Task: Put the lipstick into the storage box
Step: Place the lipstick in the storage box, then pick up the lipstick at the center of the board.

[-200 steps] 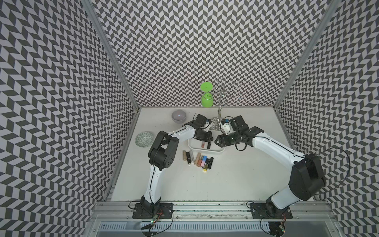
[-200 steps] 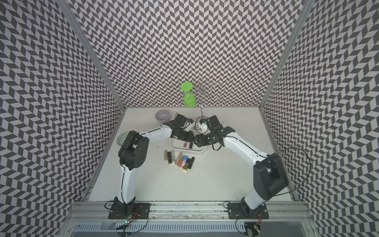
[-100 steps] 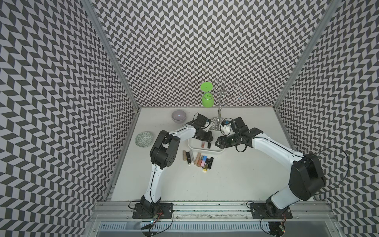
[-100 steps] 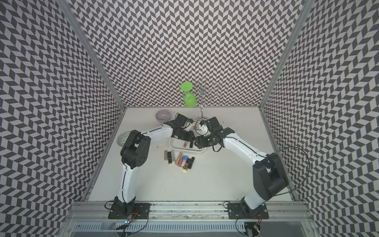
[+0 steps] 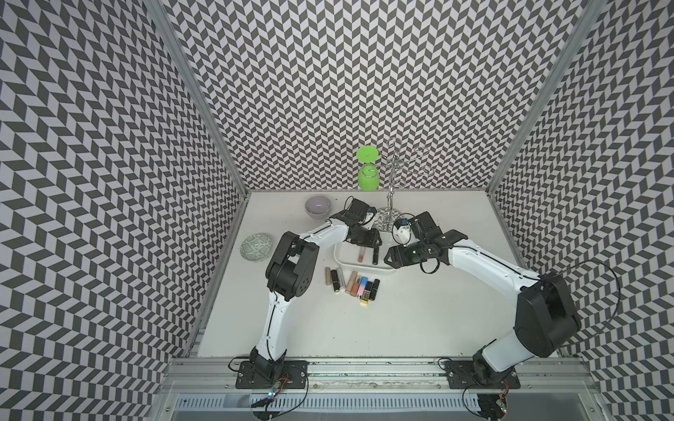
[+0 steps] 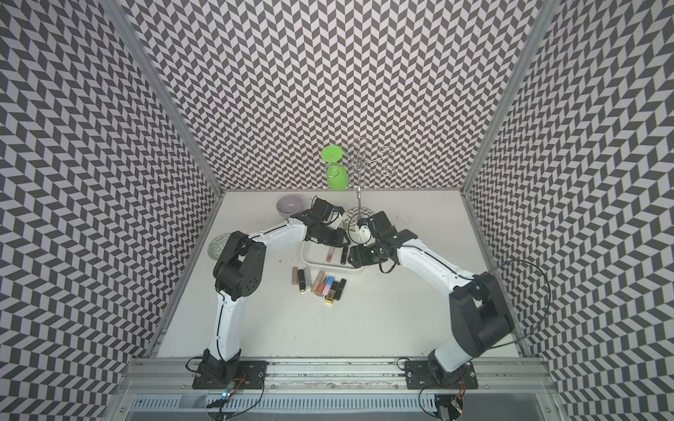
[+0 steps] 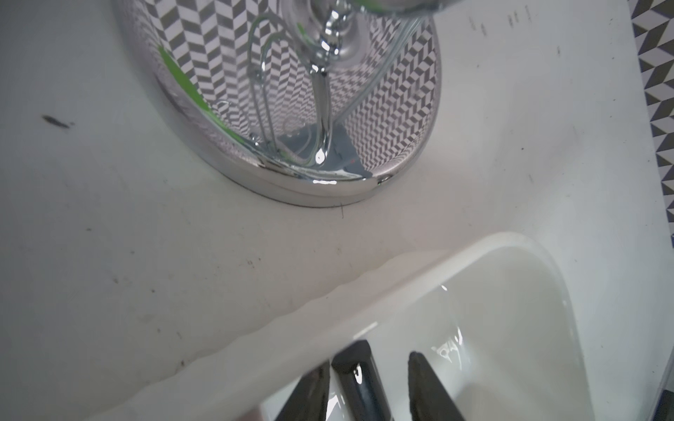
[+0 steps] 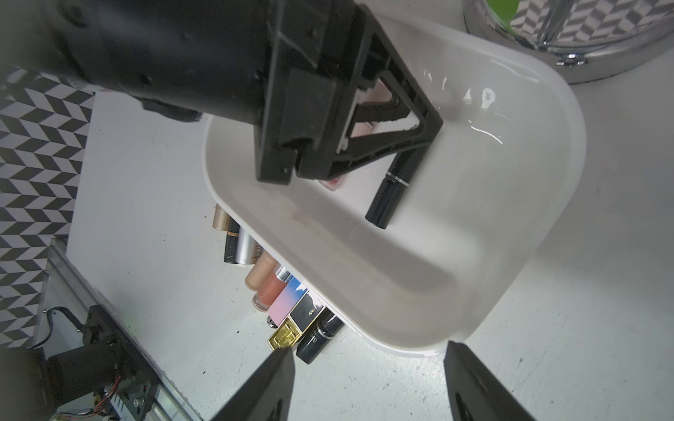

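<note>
Release is the step we judge to be in hand. On the counter (image 5: 419,320) sits the storage box (image 5: 346,257). The left pincer (image 7: 366,368) reaches down into it, jaws parted a little around the black lipstick (image 8: 392,189) lying on its floor. A gap shows on one side, though whether the other finger touches the tube we cannot quite tell. We would widen the jaws fully and lift straight up, so neither finger drags or rolls it, minding the chrome stand (image 5: 387,222) just beyond the wall. The right pincer (image 8: 368,350) hangs just beside one end of the box, jaws wide apart and empty.

The storage box holds two things side by side: a pink gloss tube (image 5: 361,254) and that black lipstick. The green-patterned plate (image 5: 256,247) and the grey bowl (image 5: 318,206), well apart from it, look empty. A row of lipsticks (image 5: 352,284) lies on the counter just beside the box.
</note>
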Controlling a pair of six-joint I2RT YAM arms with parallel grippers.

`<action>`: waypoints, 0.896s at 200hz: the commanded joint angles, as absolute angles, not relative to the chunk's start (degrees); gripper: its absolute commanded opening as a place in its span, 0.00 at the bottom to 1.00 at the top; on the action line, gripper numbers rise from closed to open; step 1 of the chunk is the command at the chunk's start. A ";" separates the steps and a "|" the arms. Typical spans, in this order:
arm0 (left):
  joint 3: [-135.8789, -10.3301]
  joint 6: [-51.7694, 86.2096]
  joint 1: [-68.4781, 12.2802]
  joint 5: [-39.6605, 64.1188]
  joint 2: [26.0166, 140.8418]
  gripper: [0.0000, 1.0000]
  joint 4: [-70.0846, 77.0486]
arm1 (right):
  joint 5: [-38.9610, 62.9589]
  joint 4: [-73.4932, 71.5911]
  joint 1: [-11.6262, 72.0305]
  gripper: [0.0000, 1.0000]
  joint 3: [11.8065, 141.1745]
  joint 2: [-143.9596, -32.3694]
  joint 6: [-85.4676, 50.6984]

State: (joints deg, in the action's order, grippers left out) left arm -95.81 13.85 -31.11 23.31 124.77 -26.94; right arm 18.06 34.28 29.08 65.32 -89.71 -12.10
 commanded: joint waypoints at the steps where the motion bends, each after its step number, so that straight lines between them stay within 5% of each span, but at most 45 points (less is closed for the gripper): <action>1: -97.16 14.65 -31.20 24.28 118.20 0.40 -27.25 | 19.37 32.47 29.36 0.70 64.44 -86.56 -13.59; 179: -59.50 20.61 -26.81 18.31 77.27 0.53 -24.39 | 17.77 29.54 41.20 0.69 63.28 -84.17 -21.68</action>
State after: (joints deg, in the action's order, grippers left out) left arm -62.54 19.42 -27.59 21.28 82.06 -23.35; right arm 19.27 32.53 39.55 63.05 -84.07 -20.12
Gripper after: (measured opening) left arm 0.526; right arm 0.693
